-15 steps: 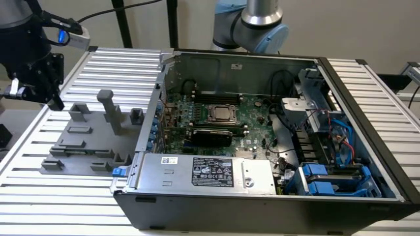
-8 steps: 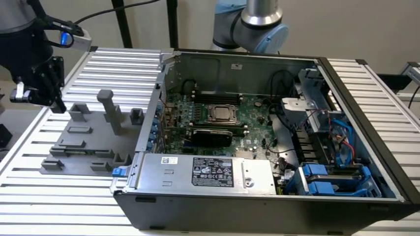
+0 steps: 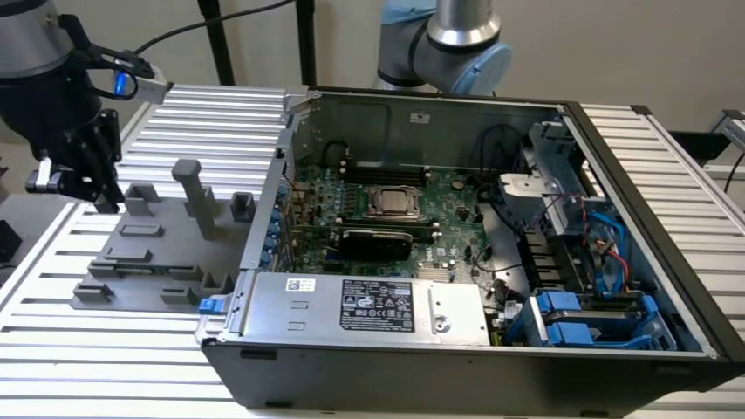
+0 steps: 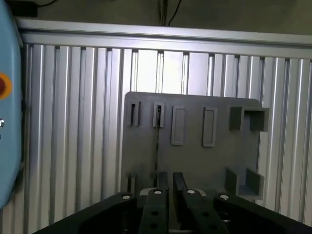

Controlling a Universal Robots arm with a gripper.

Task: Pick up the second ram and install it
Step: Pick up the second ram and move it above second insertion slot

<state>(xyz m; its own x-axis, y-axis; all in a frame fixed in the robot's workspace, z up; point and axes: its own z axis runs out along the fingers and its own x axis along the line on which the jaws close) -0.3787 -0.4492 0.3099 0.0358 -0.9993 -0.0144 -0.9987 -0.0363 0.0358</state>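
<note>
The gripper (image 3: 103,199) hung at about nine o'clock in the exterior view, low over the far corner of a gray fixture (image 3: 152,253) that lay flat on the ribbed aluminium table (image 3: 209,113). Whether the tool was wide, narrow or clamped on anything could not be told. In the wrist view the gripper (image 4: 170,184) sat right at the edge of the fixture (image 4: 195,161). A thin dark line ran across the gray plate from one of its slots up to the tool. This looked like the second ram (image 4: 157,146) seen edge-on, standing in the fixture, though contact with the gripper could not be made out. The open computer case (image 3: 652,218) filled the exterior view from the centre to four o'clock, well apart from the gripper. Its motherboard (image 3: 454,196) lay exposed inside, and a second arm (image 3: 460,39) stood behind it at twelve o'clock.
</note>
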